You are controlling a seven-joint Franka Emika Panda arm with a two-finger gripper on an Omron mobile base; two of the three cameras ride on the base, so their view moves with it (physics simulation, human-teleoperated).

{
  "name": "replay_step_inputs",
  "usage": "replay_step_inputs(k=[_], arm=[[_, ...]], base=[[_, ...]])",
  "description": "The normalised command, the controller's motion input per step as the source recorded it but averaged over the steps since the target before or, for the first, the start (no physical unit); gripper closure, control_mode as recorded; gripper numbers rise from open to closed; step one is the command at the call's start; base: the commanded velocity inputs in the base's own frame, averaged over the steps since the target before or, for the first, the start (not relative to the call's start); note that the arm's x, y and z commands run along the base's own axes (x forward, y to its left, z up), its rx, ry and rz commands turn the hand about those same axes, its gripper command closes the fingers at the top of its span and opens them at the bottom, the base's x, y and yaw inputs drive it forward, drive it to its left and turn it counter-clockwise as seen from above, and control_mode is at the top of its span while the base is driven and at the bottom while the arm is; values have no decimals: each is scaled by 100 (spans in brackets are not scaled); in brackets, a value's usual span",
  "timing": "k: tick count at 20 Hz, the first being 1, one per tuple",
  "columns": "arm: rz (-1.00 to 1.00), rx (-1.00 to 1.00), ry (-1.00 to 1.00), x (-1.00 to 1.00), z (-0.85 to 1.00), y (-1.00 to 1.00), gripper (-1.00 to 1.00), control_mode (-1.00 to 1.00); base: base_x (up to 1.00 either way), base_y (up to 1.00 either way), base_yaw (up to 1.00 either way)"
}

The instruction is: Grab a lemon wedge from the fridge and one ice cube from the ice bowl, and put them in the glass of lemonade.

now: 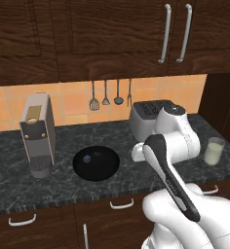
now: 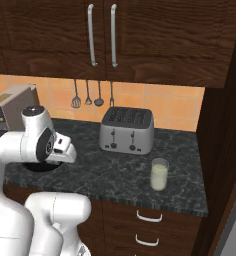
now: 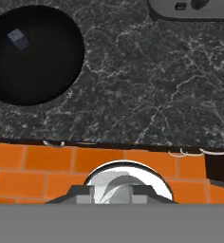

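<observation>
The tool (image 3: 110, 196) hangs above the dark marbled tabletop (image 2: 105, 172) with its tips open, and nothing can be made out between them. In the hand view its tips sit low in the picture. Just past them lies an orange tiled floor (image 3: 33, 171), and then the tabletop's front edge with pale drawer handles (image 3: 199, 152) peeking out beneath it.

Nearest to the tool is the ice bowl (image 1: 107, 168), a glossy black round dish standing on the tabletop just to the tool's left. From the right base view the bowl's edge peeks out from under the robot's hand. The ice cube (image 1: 86, 158) lies inside this bowl on the side away from the tool, a small pale grey-blue lump resting on the black bottom. It is untouched and apart from the tips.

Just behind the tool stands a steel four-slot toaster (image 2: 127, 130), upright near the wall. The glass of lemonade (image 2: 159, 174) stands well off to the tool's right, upright near the tabletop's front edge and apart from the toaster, filled with pale liquid.

Farther left, beyond the bowl, a grey coffee machine (image 1: 37, 133) stands by the wall. Behind everything, on the orange tiled backsplash, four dark kitchen utensils (image 1: 111, 95) hang in a row. Above them are dark wooden cabinets (image 1: 112, 34) with long metal handles.
</observation>
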Motion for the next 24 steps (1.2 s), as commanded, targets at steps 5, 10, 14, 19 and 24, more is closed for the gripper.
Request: replay_step_inputs(k=[5, 10, 14, 19, 24], arm=[[-12, -3, 4, 24, 54, -100, 100, -100], [-23, -15, 5, 36, 83, -100, 100, -100], [-24, -10, 6, 27, 33, -100, 100, -100], [-20, 2, -2, -3, -35, -100, 100, -100], [-11, 2, -3, -12, -62, -95, 100, -100]], base=[[0, 0, 0], [0, 0, 0], [0, 0, 0], [0, 0, 0], [0, 0, 0]])
